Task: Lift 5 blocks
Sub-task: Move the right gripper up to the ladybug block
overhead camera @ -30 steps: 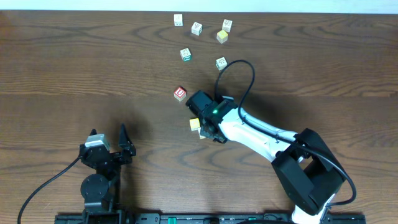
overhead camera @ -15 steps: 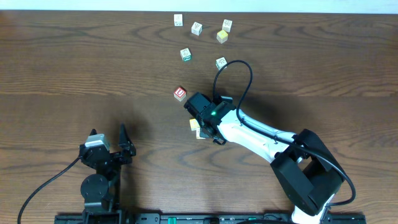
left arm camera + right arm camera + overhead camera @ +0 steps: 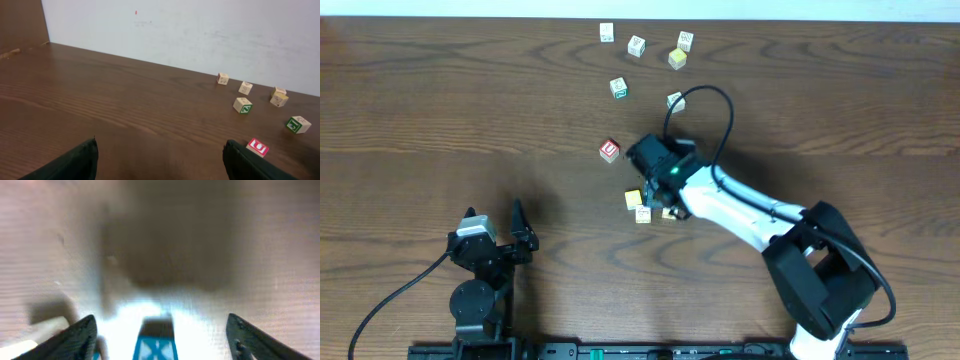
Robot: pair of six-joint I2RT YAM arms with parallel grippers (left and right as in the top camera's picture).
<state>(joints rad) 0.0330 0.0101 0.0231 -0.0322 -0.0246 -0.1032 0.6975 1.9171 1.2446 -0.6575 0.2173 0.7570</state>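
Note:
Several pale alphabet blocks lie at the far side of the table (image 3: 440, 110), among them one (image 3: 636, 45) near the back edge and a yellow-faced one (image 3: 677, 58). A red-faced block (image 3: 609, 151) (image 3: 258, 147) lies alone near the middle. Three blocks (image 3: 643, 214) sit clustered just in front of my right gripper (image 3: 656, 198). In the right wrist view a blue X block (image 3: 156, 345) rests on the table between my right gripper's (image 3: 161, 322) spread fingers, and neither finger touches it. My left gripper (image 3: 523, 232) (image 3: 161, 150) stands open and empty near the front left.
The right arm's black cable (image 3: 705, 110) loops over a green-printed block (image 3: 674, 100). A pale wall (image 3: 200, 30) rises behind the table's far edge. The left arm's base (image 3: 475, 295) sits at the front edge.
My right gripper has opened and its wrist has shifted a little toward the far side of the table. A third block now shows in the cluster in front of it. The left arm has not moved.

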